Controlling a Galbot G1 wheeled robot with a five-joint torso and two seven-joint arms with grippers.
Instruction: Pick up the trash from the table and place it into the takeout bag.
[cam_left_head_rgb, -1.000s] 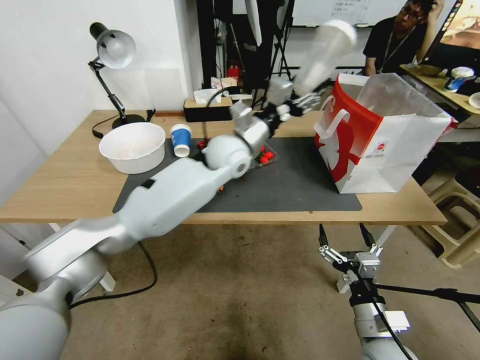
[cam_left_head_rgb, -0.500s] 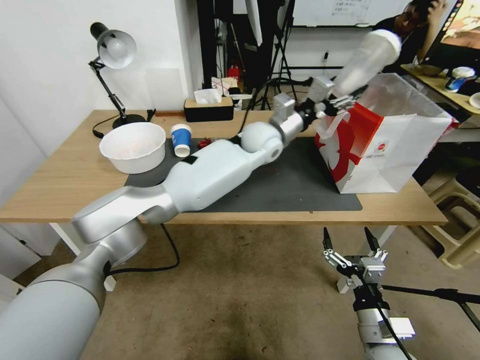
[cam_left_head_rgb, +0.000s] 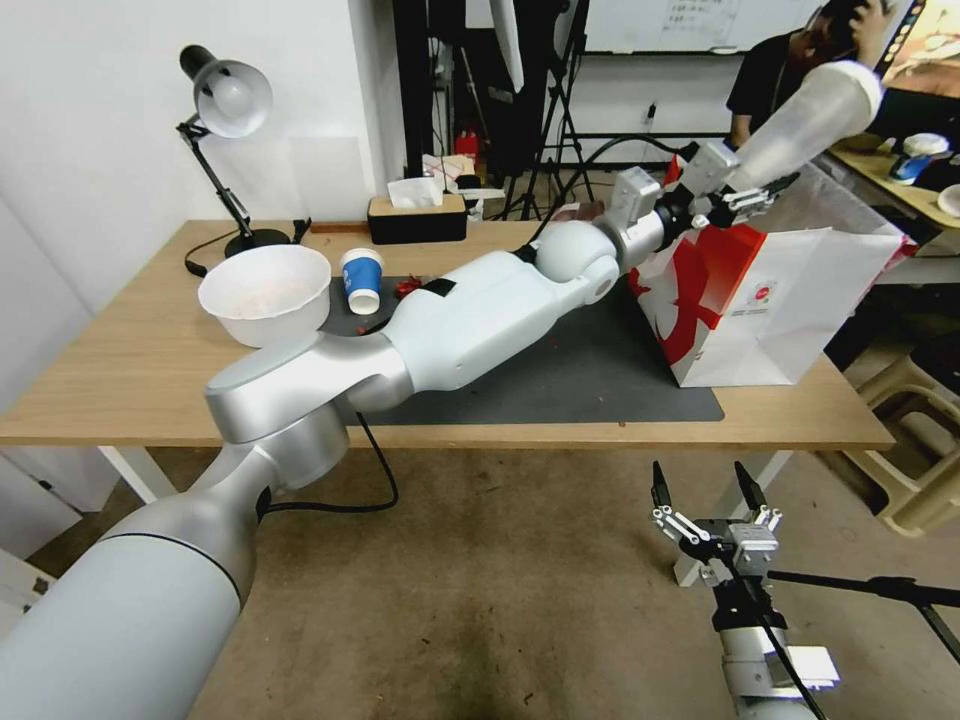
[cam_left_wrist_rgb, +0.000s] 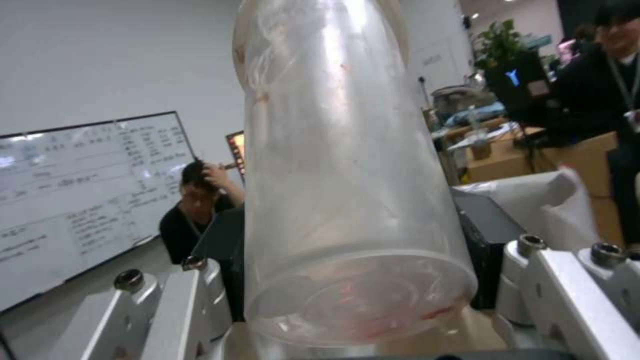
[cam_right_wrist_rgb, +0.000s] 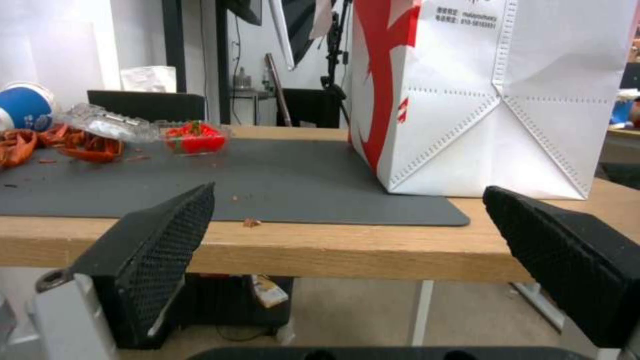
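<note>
While my left arm stretches out across the table (cam_left_head_rgb: 130, 370), my left gripper (cam_left_head_rgb: 735, 195) is clamped on the base of the clear plastic cup (cam_left_head_rgb: 805, 125), holding it high over the open mouth of the takeout bag (cam_left_head_rgb: 790, 300). The cup tilts away from me, rim uppermost. I judge this to be the carrying step, nearly at its end: the next move calls for lowering the cup inside the bag's walls and loosening my fingers, taking care not to snag the white loop handles.

Through my left wrist camera the cup (cam_left_wrist_rgb: 340, 175) is tall, see-through and cloudy, with reddish smears in the bottom.

The bag stands upright at the right end of the dark mat (cam_left_head_rgb: 600, 380), red front facing the mat.

My right gripper (cam_left_head_rgb: 705, 500) hangs low in front of the table edge, fingers spread apart, holding nothing.

A white bowl (cam_left_head_rgb: 265, 290) and a blue-and-white paper cup (cam_left_head_rgb: 362, 280) wait on the table's left.
</note>
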